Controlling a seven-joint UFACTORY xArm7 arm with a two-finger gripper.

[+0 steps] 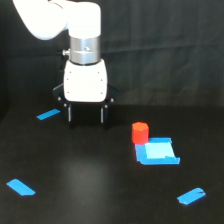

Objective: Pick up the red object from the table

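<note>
The red object (140, 132) is a small red-orange stubby block standing on the black table (90, 190), touching the far-left corner of a light-blue flat square piece (157, 151). My gripper (85, 115) hangs from the white arm to the exterior view's left of the block and farther back. Its two dark fingers (68, 113) stand apart with nothing between them. The fingertips blend into the dark background, so their height above the table is unclear.
Blue tape strips lie on the table: one behind and left of the gripper (48, 114), one at the front left (20, 187), one at the front right (191, 196). A black curtain (165, 50) forms the backdrop.
</note>
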